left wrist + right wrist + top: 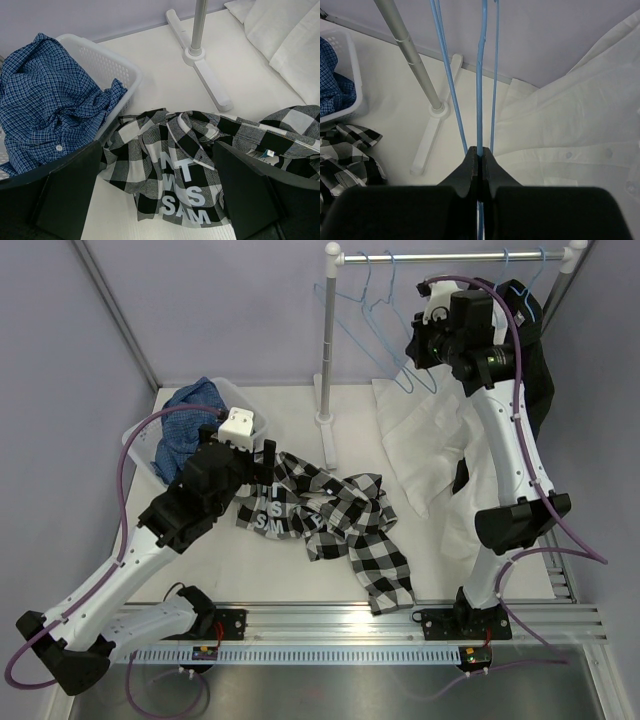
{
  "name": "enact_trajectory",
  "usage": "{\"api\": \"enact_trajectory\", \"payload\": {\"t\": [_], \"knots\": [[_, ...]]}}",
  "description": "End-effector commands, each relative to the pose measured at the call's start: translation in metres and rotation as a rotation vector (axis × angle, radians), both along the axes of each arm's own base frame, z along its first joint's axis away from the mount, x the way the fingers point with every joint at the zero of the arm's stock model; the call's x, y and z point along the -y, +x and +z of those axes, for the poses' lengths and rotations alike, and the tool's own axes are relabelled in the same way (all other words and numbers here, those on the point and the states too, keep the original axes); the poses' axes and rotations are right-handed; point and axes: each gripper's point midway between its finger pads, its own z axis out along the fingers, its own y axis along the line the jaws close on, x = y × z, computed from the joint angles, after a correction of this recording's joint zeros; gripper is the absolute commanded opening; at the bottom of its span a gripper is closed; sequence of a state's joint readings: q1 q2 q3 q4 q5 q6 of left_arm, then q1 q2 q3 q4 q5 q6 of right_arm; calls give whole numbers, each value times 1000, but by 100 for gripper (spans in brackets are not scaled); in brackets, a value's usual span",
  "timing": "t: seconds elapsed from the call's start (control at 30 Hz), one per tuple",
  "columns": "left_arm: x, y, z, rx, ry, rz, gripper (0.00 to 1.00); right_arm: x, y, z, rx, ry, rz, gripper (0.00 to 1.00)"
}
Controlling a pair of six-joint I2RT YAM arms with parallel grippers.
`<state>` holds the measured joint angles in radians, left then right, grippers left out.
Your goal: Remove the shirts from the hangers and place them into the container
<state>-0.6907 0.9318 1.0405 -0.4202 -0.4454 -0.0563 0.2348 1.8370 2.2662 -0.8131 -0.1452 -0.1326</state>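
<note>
A black-and-white check shirt (340, 520) (185, 165) lies crumpled on the table. My left gripper (258, 455) (160, 200) hangs open well above its lettered end, one finger on each side and nothing held. A blue check shirt (190, 420) (45, 110) lies in the white container (258, 428) (110, 60). My right gripper (415, 350) (480, 152) is up at the rack, shut on the wire of a bare light-blue hanger (480, 75) (395, 365). A white shirt (425, 440) (570, 130) hangs from the rack beside it. A black shirt (535, 370) hangs at the rack's right end.
The rack's white pole (328, 340) (410, 55) and its flat foot (200, 65) stand on the table between container and white shirt. More bare blue hangers (345, 300) hang from the top bar (450, 257). A metal rail (350, 625) runs along the near edge.
</note>
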Motion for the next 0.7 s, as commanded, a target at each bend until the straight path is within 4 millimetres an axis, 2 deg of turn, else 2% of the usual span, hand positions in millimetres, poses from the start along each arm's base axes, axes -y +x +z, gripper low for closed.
{"api": "enact_trajectory", "payload": {"t": [0.0,0.1,0.17,0.23,0.27,0.33,0.37,0.4,0.43,0.5,0.53,0.57,0.6,0.63,0.67], "knots": [[-5,2,12,44,-11,20,99,3,-2,2,21,-37,31,0],[-5,2,11,41,-10,20,99,7,-2,0,30,-41,10,7],[-4,2,10,40,-8,16,99,11,-4,-2,28,-47,-7,15],[-4,2,10,37,-6,15,99,13,-8,4,44,-41,-17,25],[-3,3,9,36,-5,15,99,13,-10,4,40,-38,-20,38],[-2,3,7,31,-4,12,99,15,-15,8,42,-28,-29,53],[-2,3,7,30,-4,11,99,17,-22,14,54,-21,-34,68],[0,3,7,28,-5,2,99,18,-26,18,63,-14,-39,73],[1,3,6,27,-6,-4,99,21,-36,30,85,3,-53,77],[5,2,6,23,-12,-21,99,24,-46,34,88,20,-62,84],[6,2,5,19,-14,-28,99,28,-62,50,119,50,-77,86],[8,3,5,14,-18,-32,99,29,-68,42,99,60,-90,87],[13,2,4,6,-29,-55,99,32,-76,47,108,79,-106,90],[16,1,3,0,-36,-67,99,40,-96,61,135,124,-144,90],[20,1,1,-18,-56,-75,99,42,-104,44,92,148,-169,91]]}}
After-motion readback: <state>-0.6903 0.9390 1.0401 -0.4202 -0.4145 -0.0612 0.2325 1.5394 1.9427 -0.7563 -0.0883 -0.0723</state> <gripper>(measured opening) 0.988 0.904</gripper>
